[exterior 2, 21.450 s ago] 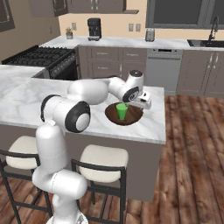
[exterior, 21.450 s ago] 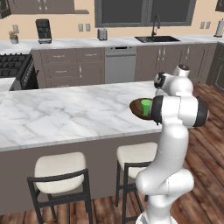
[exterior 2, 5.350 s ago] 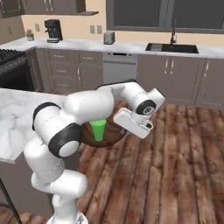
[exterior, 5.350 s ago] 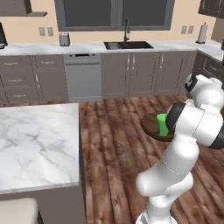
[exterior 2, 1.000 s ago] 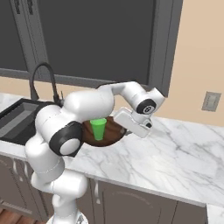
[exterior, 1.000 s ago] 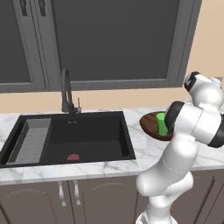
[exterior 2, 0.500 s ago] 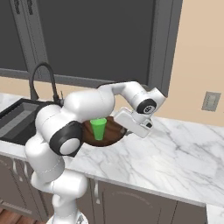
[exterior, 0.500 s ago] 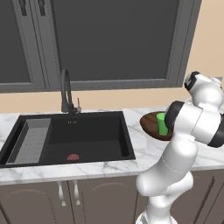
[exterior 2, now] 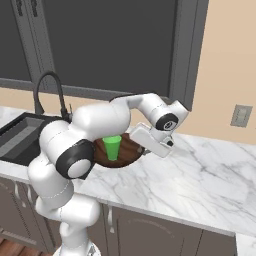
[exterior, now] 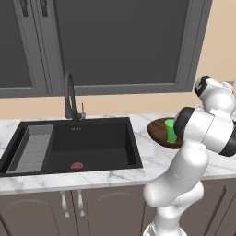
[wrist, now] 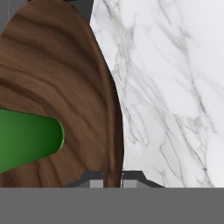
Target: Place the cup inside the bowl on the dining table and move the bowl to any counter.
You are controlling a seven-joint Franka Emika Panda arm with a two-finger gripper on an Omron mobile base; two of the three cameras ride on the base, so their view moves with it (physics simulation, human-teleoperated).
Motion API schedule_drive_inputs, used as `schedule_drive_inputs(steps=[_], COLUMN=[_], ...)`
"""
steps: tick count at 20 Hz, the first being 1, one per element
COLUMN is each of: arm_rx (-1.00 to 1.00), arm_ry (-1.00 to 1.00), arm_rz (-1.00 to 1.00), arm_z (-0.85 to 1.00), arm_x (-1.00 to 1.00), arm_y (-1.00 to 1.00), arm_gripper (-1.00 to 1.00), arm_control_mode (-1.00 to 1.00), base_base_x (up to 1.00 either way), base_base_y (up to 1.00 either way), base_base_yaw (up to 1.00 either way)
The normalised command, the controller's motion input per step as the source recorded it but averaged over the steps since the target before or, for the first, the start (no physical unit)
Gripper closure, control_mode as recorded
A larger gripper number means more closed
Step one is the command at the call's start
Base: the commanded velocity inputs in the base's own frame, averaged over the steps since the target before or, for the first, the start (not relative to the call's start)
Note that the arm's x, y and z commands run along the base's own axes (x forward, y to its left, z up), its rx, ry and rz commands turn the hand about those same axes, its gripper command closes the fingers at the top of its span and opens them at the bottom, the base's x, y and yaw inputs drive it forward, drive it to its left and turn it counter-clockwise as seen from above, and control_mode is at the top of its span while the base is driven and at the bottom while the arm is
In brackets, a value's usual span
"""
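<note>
The gripper [wrist: 113, 178] is clamped on the rim of the bowl [exterior 2: 127, 148], one finger on each side of the wall. The cup [exterior 2: 112, 147] stands upright inside the bowl. The bowl sits over the counter [exterior 2: 200, 170], just right of the sink [exterior: 73, 145] and faucet [exterior: 69, 97].

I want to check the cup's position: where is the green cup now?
The green cup stands upright inside the brown bowl, over the marble counter right of the black sink; the gripper clamps the bowl's rim.
</note>
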Motion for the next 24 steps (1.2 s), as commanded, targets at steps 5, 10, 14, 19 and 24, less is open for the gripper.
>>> schedule_drive_inputs(steps=[5,10,14,19,24], arm_rx=[0.00,0.00,0.03,0.04,0.00], arm_ry=[0.00,0.00,0.01,0.02,-0.05], arm_rz=[0.00,0.00,0.00,-0.01,-0.07], arm_z=[0.00,-0.02,-0.08,-0.17,-0.32], arm_x=[0.00,0.00,0.00,0.01,0.01], arm_y=[0.00,-0.03,-0.10,-0.33,-0.13], arm_gripper=[1.00,1.00,1.00,1.00,1.00], arm_control_mode=[-1.00,-1.00,-1.00,-1.00,-1.00], base_base_x=[0.00,0.00,0.00,0.00,0.00], base_base_y=[0.00,0.00,0.00,0.00,0.00], base_base_yaw=[0.00,0.00,0.00,0.00,0.00])
